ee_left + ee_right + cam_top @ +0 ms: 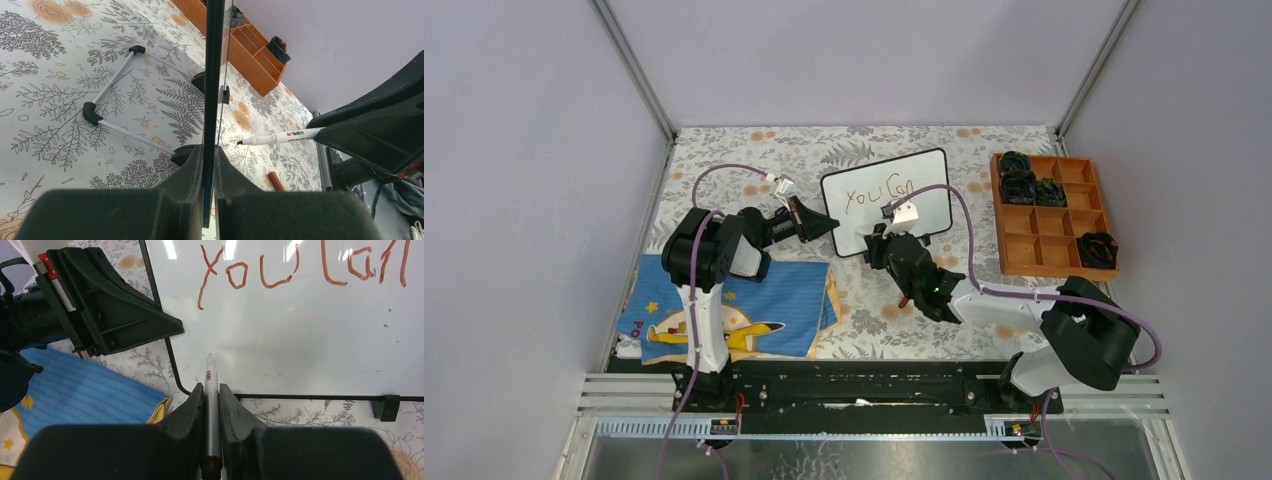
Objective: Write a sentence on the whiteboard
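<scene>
A marker (pixel 210 374) is clamped in the right gripper (pixel 211 390), its tip at the whiteboard's (pixel 929 176) lower left. The whiteboard's left edge is pinched by the left gripper (pixel 208 156). It is stood on the table (pixel 874 330), centred toward the far edge. The sentence (pixel 879 189), reading "You Can", is written along its top.

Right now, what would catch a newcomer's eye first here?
The whiteboard mid-table, with reddish "You Can" written across its top. The left end effector clamps its left edge, while the right end effector holds a marker aimed at the blank space below the words.
</scene>
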You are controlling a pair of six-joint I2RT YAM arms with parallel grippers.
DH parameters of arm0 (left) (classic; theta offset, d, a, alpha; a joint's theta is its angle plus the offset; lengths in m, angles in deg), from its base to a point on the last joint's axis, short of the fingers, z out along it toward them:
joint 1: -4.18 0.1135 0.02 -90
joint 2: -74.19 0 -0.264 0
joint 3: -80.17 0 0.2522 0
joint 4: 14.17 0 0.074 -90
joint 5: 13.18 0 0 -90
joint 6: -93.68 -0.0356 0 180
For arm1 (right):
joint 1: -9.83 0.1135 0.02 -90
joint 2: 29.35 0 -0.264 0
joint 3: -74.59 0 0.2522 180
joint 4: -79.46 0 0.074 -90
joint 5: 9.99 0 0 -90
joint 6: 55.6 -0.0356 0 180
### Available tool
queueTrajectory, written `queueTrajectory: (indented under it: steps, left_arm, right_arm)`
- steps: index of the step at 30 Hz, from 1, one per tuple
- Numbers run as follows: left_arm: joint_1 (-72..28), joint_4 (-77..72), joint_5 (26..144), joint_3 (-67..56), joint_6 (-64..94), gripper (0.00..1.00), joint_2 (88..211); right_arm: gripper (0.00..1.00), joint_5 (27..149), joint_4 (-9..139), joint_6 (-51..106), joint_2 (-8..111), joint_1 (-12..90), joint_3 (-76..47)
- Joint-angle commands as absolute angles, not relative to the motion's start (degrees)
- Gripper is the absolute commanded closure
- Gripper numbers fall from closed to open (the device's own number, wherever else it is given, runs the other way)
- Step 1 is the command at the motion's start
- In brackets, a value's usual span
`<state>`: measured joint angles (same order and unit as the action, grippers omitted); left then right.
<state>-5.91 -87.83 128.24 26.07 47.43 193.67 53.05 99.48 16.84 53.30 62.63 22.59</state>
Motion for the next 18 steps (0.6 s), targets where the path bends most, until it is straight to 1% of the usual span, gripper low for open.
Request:
queueTrajectory:
  steps: [1,18]
  left_arm:
    - [-6.1,-86.5,128.3,27.1,45.6,1.0,192.6]
    - [-6.2,-86.1,128.3,27.1,45.5,1.0,192.5]
  right_arm:
    - [1.0,49.4,103.1,17.9,54.5,63.1,18.4]
    - [1.0,45.8,102.1,18.4,58.6,63.0,15.4]
